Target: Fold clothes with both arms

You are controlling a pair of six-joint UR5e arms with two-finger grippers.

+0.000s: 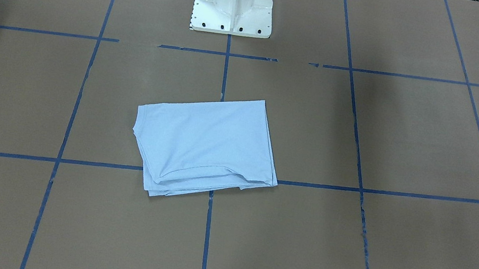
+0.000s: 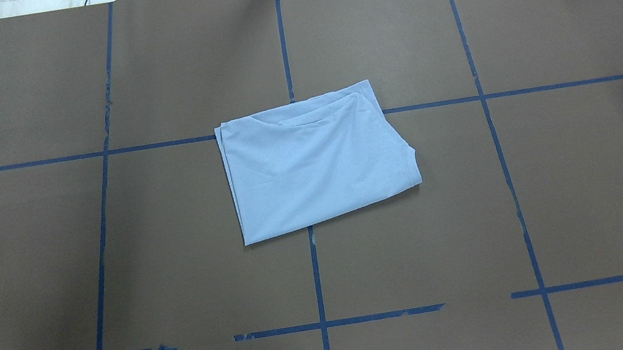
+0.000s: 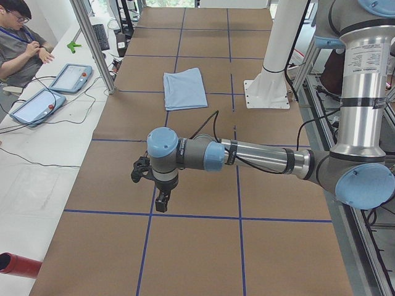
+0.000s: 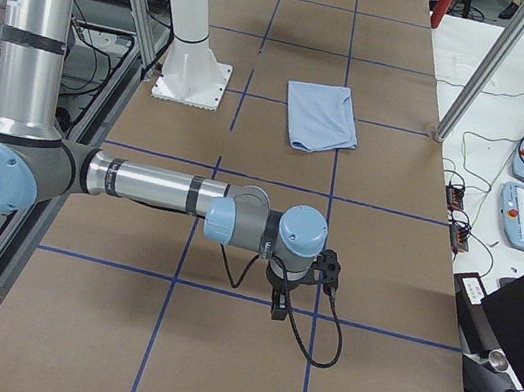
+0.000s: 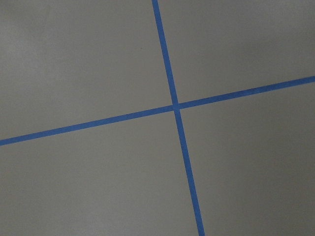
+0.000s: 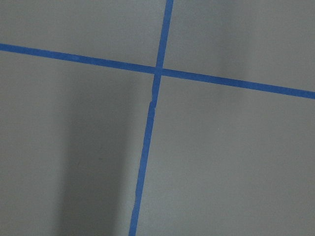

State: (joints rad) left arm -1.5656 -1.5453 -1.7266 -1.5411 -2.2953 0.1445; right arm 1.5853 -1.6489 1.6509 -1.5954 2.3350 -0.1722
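Observation:
The light blue T-shirt (image 1: 206, 144) lies folded into a compact rectangle at the table's middle, also seen in the overhead view (image 2: 315, 159) and small in both side views (image 3: 185, 89) (image 4: 322, 115). No print or label shows. My left arm reaches low over the table far from the shirt, its gripper (image 3: 162, 203) pointing down over a blue tape line. My right arm does the same at the other end, its gripper (image 4: 278, 309) above a tape line. Whether either gripper is open or shut I cannot tell. Both wrist views show only brown table and a blue tape cross (image 5: 175, 106) (image 6: 157, 71).
The white pedestal base (image 1: 233, 4) (image 3: 271, 80) stands behind the shirt. Blue tape (image 2: 315, 273) divides the brown table into squares. A person (image 3: 18, 43) sits beside the table with two teach pendants (image 3: 71, 77). A red cylinder (image 3: 15, 265) lies off the table edge.

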